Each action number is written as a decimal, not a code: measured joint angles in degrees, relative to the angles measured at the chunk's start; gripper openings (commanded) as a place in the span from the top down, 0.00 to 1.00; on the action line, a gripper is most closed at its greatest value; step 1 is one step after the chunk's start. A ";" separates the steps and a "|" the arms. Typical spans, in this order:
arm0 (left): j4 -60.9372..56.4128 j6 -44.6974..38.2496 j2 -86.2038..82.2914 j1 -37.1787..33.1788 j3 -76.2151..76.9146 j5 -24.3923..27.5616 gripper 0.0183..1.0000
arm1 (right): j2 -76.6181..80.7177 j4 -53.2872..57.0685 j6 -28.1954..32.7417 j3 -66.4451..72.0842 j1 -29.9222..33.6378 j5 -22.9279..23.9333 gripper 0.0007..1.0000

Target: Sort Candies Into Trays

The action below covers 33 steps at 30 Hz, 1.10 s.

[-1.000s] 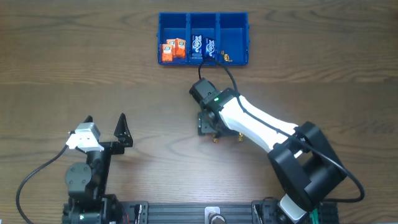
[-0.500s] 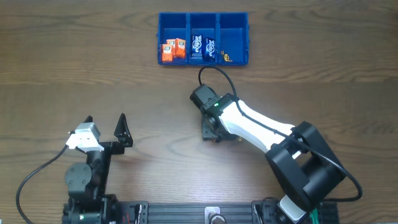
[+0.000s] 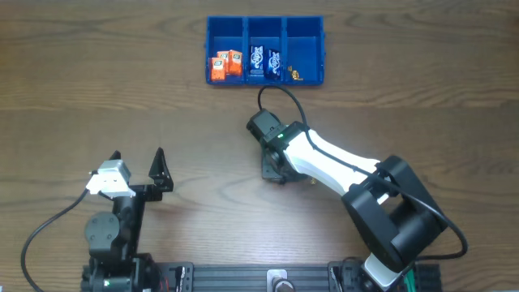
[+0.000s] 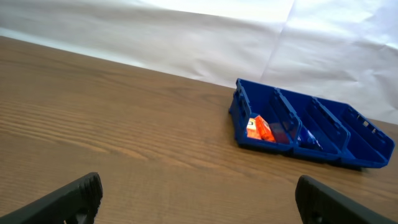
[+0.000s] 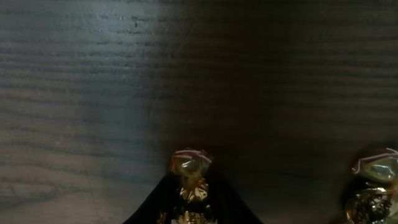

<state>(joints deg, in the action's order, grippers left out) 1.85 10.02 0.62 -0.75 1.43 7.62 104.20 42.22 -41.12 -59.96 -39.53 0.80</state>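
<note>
While the sorting is well begun, it is not finished. The blue tray (image 3: 266, 19) holds orange candies (image 3: 225, 66) in its left compartment and blue candies (image 3: 264, 61) in its middle one. Its right compartment holds one lone gold piece (image 3: 293, 75), tucked in the corner nearest the arms.

At least two gold ones are left to sort, both on the wooden table (image 3: 81, 97) well short of the tray, on the arms' side of it. The right gripper (image 3: 274, 169) is down at the table surface there. In its wrist view the fingers are drawn narrow, and a gold-wrapped candy (image 5: 189, 165) sits pinched between their tips. I judge the pinch made but the lift not yet begun, since the candy appears to rest on the wood.

A second gold candy (image 5: 373, 186) lies beside it, apart from the fingers, about as far from the tray.

The left gripper (image 3: 138, 156) hangs far from the tray toward its own base, fingers spread wide and holding nothing. From its wrist view the tray shows across bare wood, with the orange pieces visible in the near bin.

By my reckoning, the held candy needs carrying to the right compartment, and then the second one after it.
</note>
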 measured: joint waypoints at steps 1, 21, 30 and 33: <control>0.00 0.00 0.00 0.00 0.00 0.00 0.00 | 0.00 -0.02 0.00 0.00 0.00 0.02 0.83; 0.00 0.00 0.00 0.00 0.00 0.00 0.00 | 2.43 6.47 13.70 -40.81 19.15 7.06 0.82; 0.00 0.00 0.00 0.00 0.00 0.00 0.00 | 16.48 -1.38 19.15 -48.37 21.29 10.01 0.74; 0.00 0.00 0.00 0.00 0.00 0.00 0.00 | 19.15 -3.15 20.11 -48.35 21.29 10.23 0.55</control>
<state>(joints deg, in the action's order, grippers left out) 1.85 10.02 0.62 -0.75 1.43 7.62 123.35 39.07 -21.02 -108.31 -18.24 11.03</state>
